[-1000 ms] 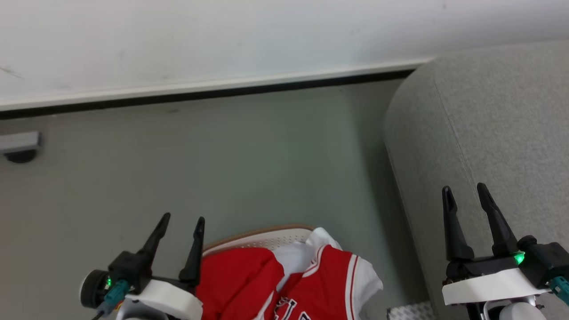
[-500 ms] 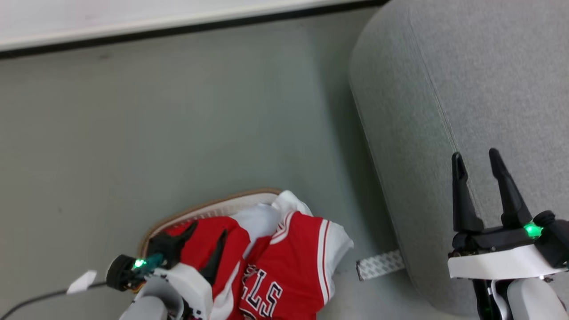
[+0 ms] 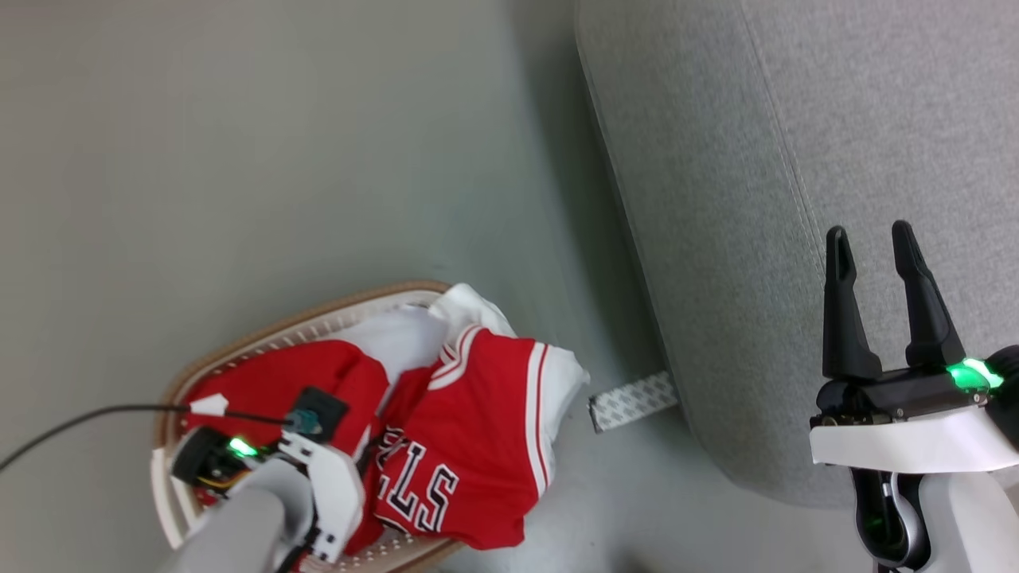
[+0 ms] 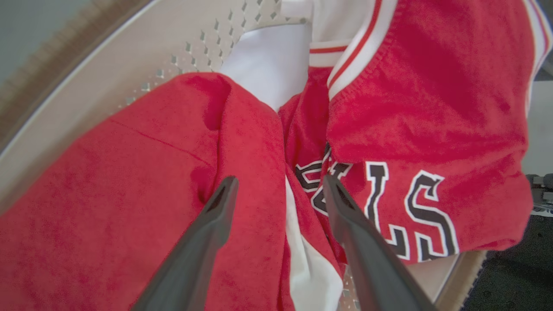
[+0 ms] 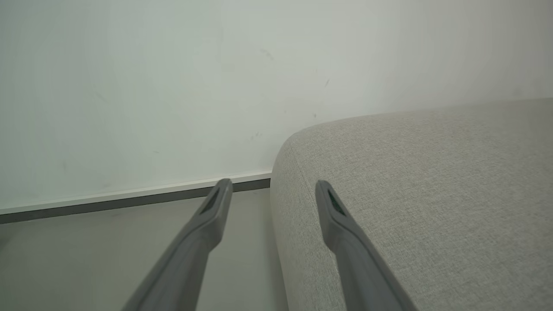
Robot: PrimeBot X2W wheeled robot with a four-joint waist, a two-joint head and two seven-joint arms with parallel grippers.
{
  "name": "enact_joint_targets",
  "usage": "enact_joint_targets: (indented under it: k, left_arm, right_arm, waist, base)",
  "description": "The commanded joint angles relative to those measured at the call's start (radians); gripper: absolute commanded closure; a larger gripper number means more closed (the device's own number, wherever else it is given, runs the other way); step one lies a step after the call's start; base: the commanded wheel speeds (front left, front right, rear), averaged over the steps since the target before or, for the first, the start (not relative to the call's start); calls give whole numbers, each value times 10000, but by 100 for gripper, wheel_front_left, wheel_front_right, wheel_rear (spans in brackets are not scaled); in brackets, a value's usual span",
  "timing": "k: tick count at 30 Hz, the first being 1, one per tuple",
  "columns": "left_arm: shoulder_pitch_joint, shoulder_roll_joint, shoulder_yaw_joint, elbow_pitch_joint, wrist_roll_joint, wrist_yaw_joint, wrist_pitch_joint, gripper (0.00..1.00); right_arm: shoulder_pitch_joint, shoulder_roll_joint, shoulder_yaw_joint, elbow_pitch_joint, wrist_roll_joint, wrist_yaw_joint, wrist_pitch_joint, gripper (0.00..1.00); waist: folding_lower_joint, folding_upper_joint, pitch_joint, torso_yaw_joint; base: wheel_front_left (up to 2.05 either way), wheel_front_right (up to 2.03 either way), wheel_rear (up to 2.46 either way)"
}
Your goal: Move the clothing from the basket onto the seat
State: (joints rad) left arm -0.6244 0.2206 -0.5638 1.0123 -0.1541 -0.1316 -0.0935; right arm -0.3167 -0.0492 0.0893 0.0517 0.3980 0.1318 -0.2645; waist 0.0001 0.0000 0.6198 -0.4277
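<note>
The white perforated basket [image 3: 318, 309] with a tan rim stands on the floor at the lower left of the head view. It holds the clothing: a red piece [image 4: 129, 185] with a white stripe, and a red jersey [image 3: 486, 414] with white trim and lettering that spills over the right rim. My left gripper [image 4: 278, 181] points down into the basket, open, its fingers straddling a fold of the red piece beside the jersey [image 4: 423, 129]. Whether the tips touch the cloth I cannot tell. My right gripper [image 3: 868, 235] is open with nothing between its fingers, hovering over the grey seat [image 3: 740, 175].
A patterned white strip [image 3: 633, 402] lies on the grey-green floor between basket and seat. A dark cable [image 3: 80, 420] runs from my left wrist [image 3: 318, 469] to the left. In the right wrist view the seat [image 5: 432, 194] meets a pale wall with a baseboard [image 5: 129, 196].
The head camera has tilted down, so the whole picture has shifted. My left gripper has dropped from beside the basket into it, over the red clothing. The right gripper stays open above the seat.
</note>
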Motion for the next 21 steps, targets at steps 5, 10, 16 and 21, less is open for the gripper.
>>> enact_joint_targets:
  k: [5,10,16,21]
  left_arm:
    - [-861,419,-422,994,148,24,662,0]
    - [-1376,521,-685,1677,412,185,1139,0]
    - [-1672,403,-1209,2250,775,212,1817,0]
    - [-1667,370,-1336,2438,748,228,1849,0]
  right_arm:
    - [-294,-21,117,-159,429,-21,0,0]
    - [-381,-21,310,-195,709,-21,1,0]
    - [-306,-22,365,-271,854,-21,1,0]
    - [-199,-22,291,-306,879,-21,1,0]
  waist:
    - [-1,0,1010,-605]
    - [-1,0,1424,-937]
    - [-1,0,1649,-1039]
    - [-1,0,1752,-1012]
  base:
    - [0,0,0]
    - [0,0,0]
    - [0,0,0]
    - [0,0,0]
